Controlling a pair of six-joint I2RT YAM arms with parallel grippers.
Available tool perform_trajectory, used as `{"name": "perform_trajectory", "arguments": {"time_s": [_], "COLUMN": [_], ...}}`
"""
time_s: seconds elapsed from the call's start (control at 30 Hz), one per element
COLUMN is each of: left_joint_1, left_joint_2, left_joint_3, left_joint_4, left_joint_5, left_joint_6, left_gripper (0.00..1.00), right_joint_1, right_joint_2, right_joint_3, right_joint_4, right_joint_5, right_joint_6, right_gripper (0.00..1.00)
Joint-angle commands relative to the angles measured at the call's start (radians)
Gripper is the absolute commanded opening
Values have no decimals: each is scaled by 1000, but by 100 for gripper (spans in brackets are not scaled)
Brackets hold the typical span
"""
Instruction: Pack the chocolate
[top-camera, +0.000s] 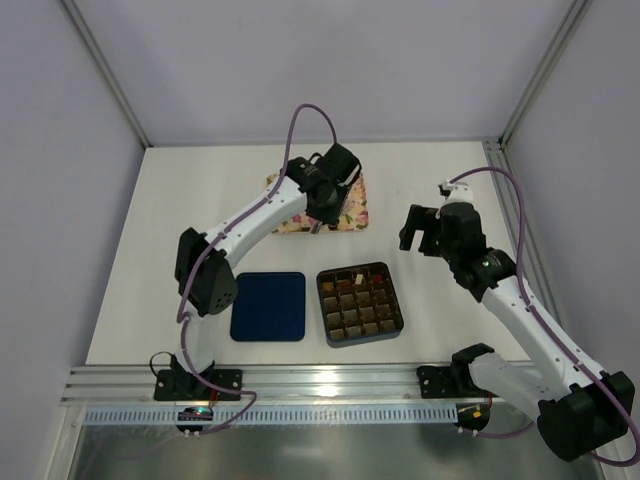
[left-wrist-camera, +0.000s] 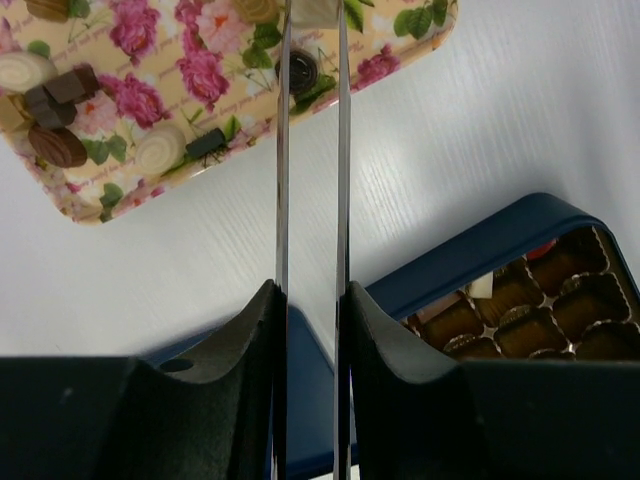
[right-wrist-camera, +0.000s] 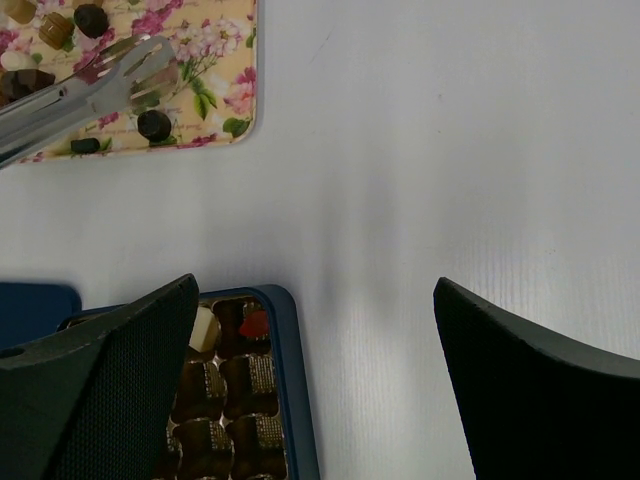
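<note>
Small chocolates (left-wrist-camera: 55, 145), dark brown, tan and whitish, lie loose on the floral tray (top-camera: 355, 215) at the back centre. More sit in the cells of the dark blue box (top-camera: 360, 303), among them a white one (right-wrist-camera: 204, 328) and a red one (right-wrist-camera: 253, 323). My left gripper (top-camera: 323, 195) hangs over the tray, shut on metal tongs (left-wrist-camera: 311, 150) whose tips (right-wrist-camera: 150, 68) reach over the tray among the pieces. I cannot tell whether the tongs hold a piece. My right gripper (top-camera: 420, 228) is open and empty, above the table right of the box.
The box's flat blue lid (top-camera: 269, 306) lies just left of the box. An aluminium rail (top-camera: 320, 385) runs along the near edge. Grey walls close in the left, back and right of the white table (top-camera: 180, 200).
</note>
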Motion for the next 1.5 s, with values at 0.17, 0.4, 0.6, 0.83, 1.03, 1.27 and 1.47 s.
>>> {"name": "perform_trajectory", "arguments": {"time_s": [0.17,0.4,0.6,0.83,1.03,1.27,1.47], "left_joint_1": [-21,-80,-169,-271,-324,-354,-367], "left_joint_2": [-278,-450,-588,-714,-800,-841,-843], "left_joint_3": [-180,-339,-443,-540,-620,-709,-746], "left_joint_4": [15,-5,-40,-80,-101,-89,-42], "left_joint_5": [56,52,49,56,73,102,105], "left_joint_6": [-52,-105,-158,-238,-281,-299,-306], "left_gripper": [29,29,30,30,31,31,31], "right_joint_1": [-8,-9,-8,-9,-9,-9,-8], "right_joint_2": [-4,1,3,16,18,27,36], "right_joint_3": [1,7,-10,-24,-25,-32,-33], "right_joint_4": [44,47,62,79,85,90,93], "right_joint_5": [16,15,30,62,79,76,68], "right_joint_6": [6,21,23,27,27,38,35], "right_gripper": [100,100,100,100,100,100,100]}}
